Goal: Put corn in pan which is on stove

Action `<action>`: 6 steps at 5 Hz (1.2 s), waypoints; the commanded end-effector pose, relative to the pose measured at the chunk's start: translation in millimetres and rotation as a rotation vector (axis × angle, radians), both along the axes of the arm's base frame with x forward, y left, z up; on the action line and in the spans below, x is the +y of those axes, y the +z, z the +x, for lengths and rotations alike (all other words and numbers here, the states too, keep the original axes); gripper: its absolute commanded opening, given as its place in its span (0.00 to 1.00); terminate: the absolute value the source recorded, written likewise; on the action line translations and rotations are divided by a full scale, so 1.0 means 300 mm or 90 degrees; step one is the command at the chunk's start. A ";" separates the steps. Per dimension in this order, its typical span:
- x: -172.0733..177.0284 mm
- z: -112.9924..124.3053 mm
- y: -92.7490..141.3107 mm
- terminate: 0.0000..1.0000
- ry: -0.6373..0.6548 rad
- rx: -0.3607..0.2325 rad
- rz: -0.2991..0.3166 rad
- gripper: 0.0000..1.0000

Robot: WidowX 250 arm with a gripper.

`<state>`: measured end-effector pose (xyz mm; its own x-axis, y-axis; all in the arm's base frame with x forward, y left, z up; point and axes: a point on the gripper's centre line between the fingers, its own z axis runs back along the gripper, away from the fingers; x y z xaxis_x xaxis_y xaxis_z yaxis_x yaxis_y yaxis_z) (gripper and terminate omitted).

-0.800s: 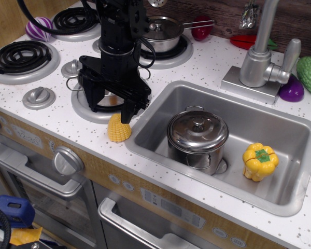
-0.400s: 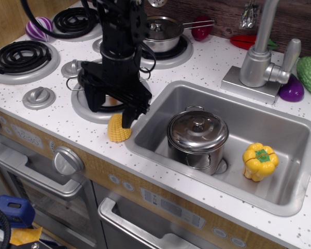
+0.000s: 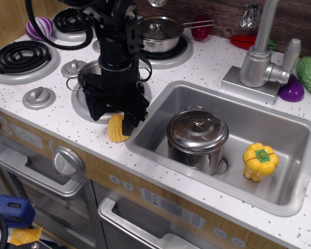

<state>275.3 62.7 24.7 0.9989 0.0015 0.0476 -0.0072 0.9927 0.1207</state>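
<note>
You face a white speckled stove (image 3: 57, 122) with a steel sink (image 3: 293, 136) on the right of the frame. Your gripper (image 3: 114, 117) hangs left of centre with its jaws spread, one black finger on each side of the corn (image 3: 115, 129), which lies on the counter edge. The pan (image 3: 87, 74) sits just behind it on the near burner, mostly hidden by the arm.

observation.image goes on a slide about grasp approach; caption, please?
Open gripper straddles the corn on the counter edge, pan just behind.
</note>
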 end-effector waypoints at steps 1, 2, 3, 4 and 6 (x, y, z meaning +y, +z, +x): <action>0.004 0.033 0.006 0.00 0.012 -0.029 -0.014 1.00; 0.003 0.045 -0.004 0.00 0.019 -0.034 -0.016 0.00; 0.002 0.048 0.035 0.00 0.022 -0.027 -0.002 0.00; 0.011 0.043 0.103 0.00 0.022 -0.021 0.041 0.00; 0.077 0.110 0.273 0.00 -0.046 -0.011 0.164 0.00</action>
<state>318.7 91.0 101.5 0.9916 -0.1294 0.0050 0.1179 0.9180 0.3786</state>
